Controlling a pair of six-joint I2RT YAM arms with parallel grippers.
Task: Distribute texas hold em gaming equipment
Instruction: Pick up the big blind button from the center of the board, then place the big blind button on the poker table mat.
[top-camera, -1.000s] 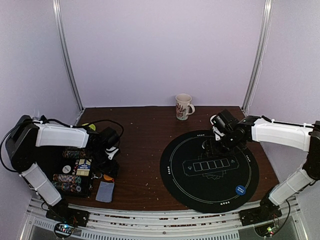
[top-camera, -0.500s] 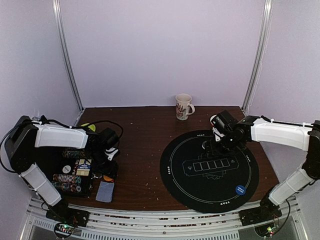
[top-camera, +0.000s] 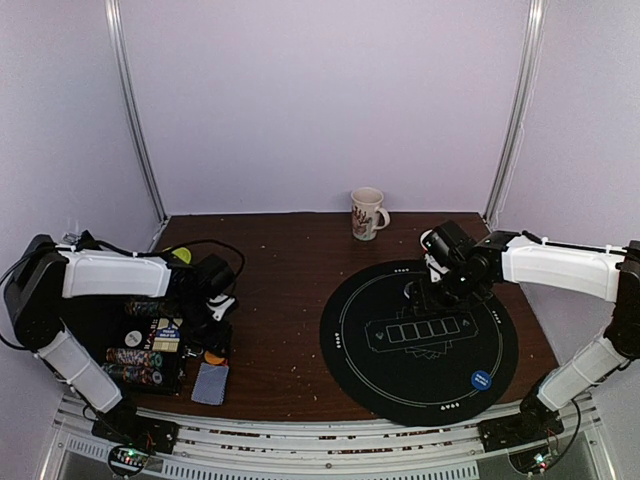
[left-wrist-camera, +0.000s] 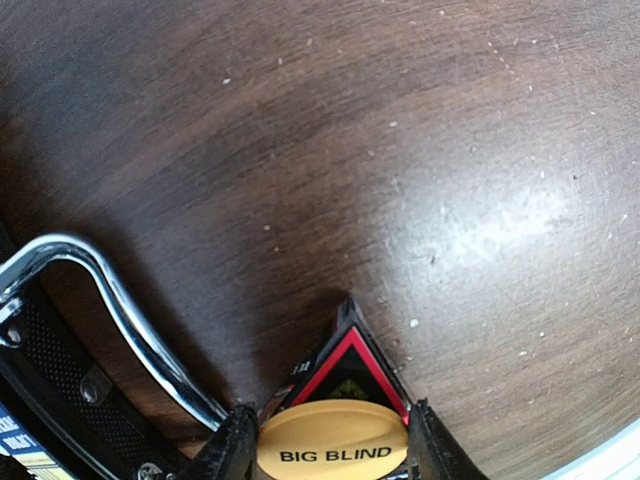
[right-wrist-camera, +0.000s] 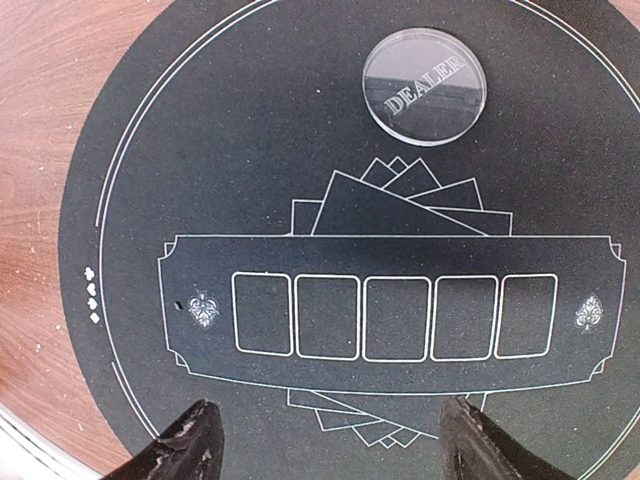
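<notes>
Down at the worktop (left-wrist-camera: 400, 150), the left fingers (left-wrist-camera: 232, 452) were clenched against both edges of the orange button (left-wrist-camera: 333, 450) marked BIG BLIND, which overlapped the red triangle (left-wrist-camera: 350, 365). Meanwhile the right fingers (right-wrist-camera: 192, 445) stood wide apart and empty above the black mat (right-wrist-camera: 250, 120). The clear button (right-wrist-camera: 424, 85) marked DEALER lay flat on the mat beyond them.
</notes>
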